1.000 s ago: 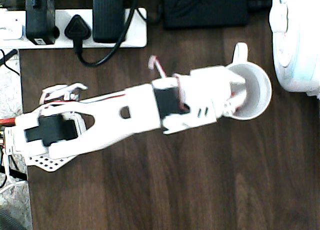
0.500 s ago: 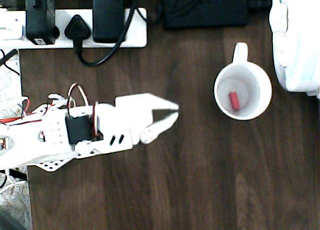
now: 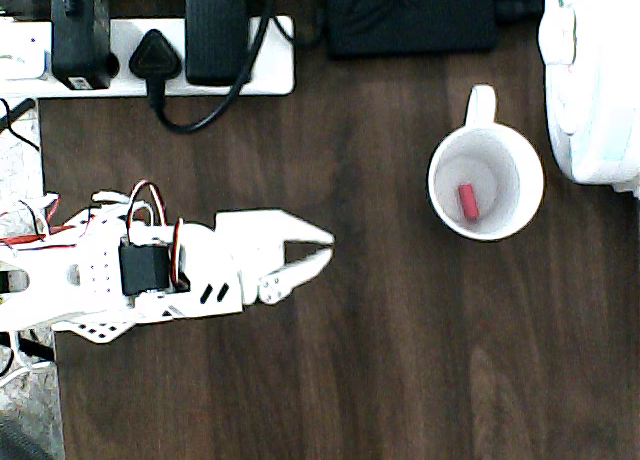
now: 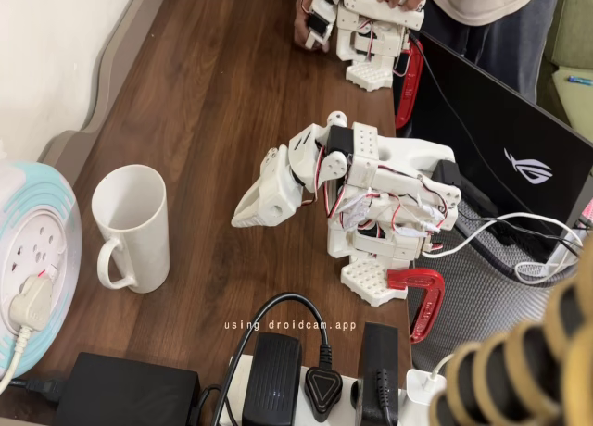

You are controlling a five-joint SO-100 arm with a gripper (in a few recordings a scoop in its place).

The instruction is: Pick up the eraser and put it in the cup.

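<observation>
The white cup (image 3: pixel 512 168) stands upright at the right of the dark wooden table in the overhead view, its handle pointing toward the top of the picture. The small pinkish-red eraser (image 3: pixel 466 201) lies on its bottom. In the fixed view the cup (image 4: pixel 134 227) stands at the left and its inside is hidden. My white gripper (image 3: pixel 324 250) is well to the left of the cup, over bare wood, with the arm folded back toward its base. Its jaws (image 4: pixel 243 217) meet at the tips and hold nothing.
A white power strip (image 3: pixel 150 55) with black plugs and a black adapter (image 3: pixel 410 15) line the top edge in the overhead view. A large white cable reel (image 3: pixel 595 80) sits just right of the cup. A laptop (image 4: pixel 500 139) and a red clamp (image 4: pixel 422 301) stand by the arm's base.
A second ago the gripper was over the cup's mouth. It has pulled back to the left, folding toward its base, and the eraser now lies in the cup.
</observation>
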